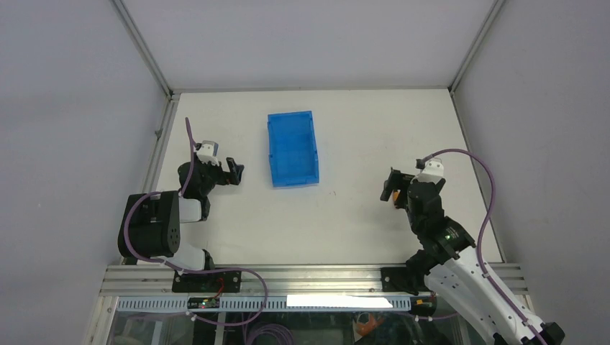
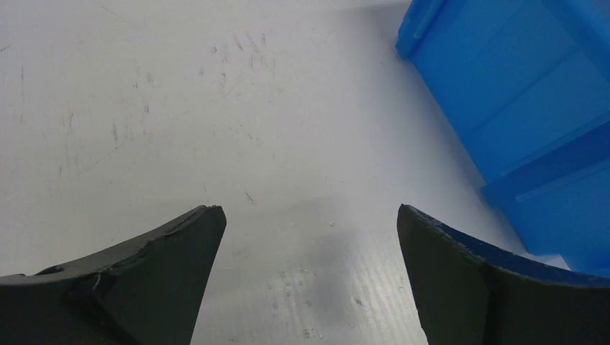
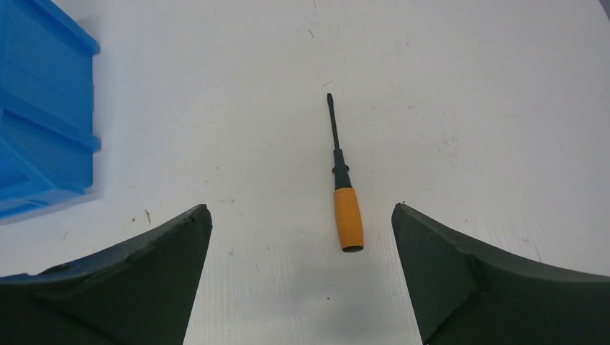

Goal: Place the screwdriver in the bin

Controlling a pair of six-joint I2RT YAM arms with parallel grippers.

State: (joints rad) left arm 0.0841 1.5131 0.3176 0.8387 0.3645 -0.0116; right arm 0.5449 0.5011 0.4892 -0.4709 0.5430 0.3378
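The screwdriver (image 3: 347,218) lies flat on the white table in the right wrist view, orange handle nearest me, thin dark shaft pointing away. My right gripper (image 3: 299,210) is open and hovers above it, the handle's end lying between the fingertips, closer to the right finger. In the top view only an orange speck of the handle (image 1: 396,200) shows beside my right gripper (image 1: 392,185). The blue bin (image 1: 293,149) stands at the table's middle back, with nothing seen inside. My left gripper (image 1: 236,171) is open and empty just left of the bin (image 2: 532,108).
The bin's near corner (image 3: 39,115) shows at the left of the right wrist view, well apart from the screwdriver. Grey walls and a metal frame (image 1: 155,57) bound the white table (image 1: 360,136). The arm bases sit on a rail (image 1: 309,277) at the near edge.
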